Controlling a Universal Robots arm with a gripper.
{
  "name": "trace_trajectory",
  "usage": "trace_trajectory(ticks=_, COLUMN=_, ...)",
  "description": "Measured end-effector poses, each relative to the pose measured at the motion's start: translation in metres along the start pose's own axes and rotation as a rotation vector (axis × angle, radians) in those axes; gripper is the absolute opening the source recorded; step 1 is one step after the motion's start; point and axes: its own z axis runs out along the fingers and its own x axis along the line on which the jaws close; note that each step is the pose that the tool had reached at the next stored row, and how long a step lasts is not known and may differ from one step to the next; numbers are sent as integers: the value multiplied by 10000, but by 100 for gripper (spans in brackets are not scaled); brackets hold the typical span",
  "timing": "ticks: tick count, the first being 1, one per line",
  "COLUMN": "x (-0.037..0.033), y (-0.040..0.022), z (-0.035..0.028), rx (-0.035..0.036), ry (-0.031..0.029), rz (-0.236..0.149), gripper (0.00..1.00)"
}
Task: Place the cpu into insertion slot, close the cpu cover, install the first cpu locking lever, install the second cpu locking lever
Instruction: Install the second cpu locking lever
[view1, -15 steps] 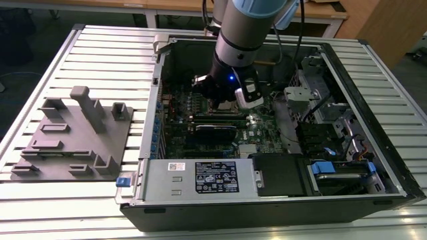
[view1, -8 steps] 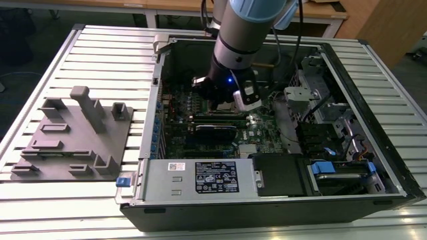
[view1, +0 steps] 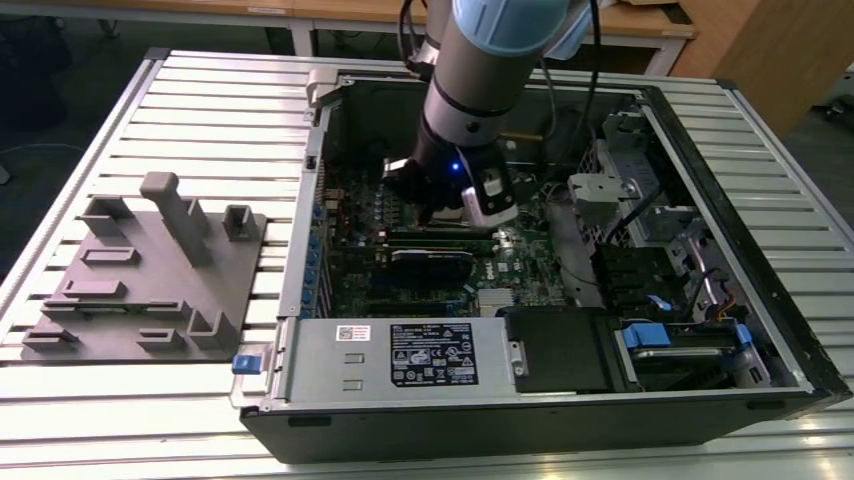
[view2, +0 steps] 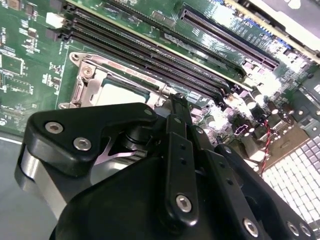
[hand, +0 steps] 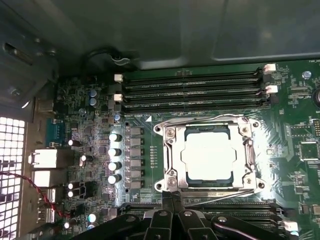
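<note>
The cpu (hand: 207, 155) lies flat in the insertion slot (hand: 251, 172) on the green board, its silver top showing through the window of the cpu cover (hand: 172, 155), which is folded down over it. A thin wire lever (hand: 200, 118) runs along one side of the socket and another lever (hand: 220, 190) along the opposite side. My gripper (hand: 170, 196) has its black fingers together at the end of that second lever, by a socket corner. In the second wrist view the gripper (view2: 176, 100) touches the socket edge beside the cpu (view2: 120, 92). From outside, the gripper (view1: 467, 205) reaches down into the case.
Long black memory slots (hand: 192, 87) flank the socket on both sides. A row of capacitors (hand: 115, 157) stands close by. The open computer case wall (view1: 320, 180) surrounds the arm, with a power supply (view1: 400, 355) and drive bays (view1: 681, 335). A grey fixture (view1: 147, 270) sits on the table.
</note>
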Motion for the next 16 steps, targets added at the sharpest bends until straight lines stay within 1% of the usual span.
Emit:
trace_trajectory(ticks=3, x=10, y=-9, z=39, rx=-17, ry=2, rz=-2, gripper=11)
trace_trajectory(ticks=5, x=14, y=-15, z=53, rx=-41, ry=5, rz=-6, gripper=11)
trace_trajectory(ticks=7, x=14, y=-16, z=56, rx=-61, ry=6, rz=-7, gripper=11)
trace_trajectory(ticks=11, x=14, y=-17, z=56, rx=-74, ry=7, rz=-9, gripper=11)
trace_trajectory(ticks=16, x=14, y=-17, z=56, rx=-77, ry=6, rz=-10, gripper=11)
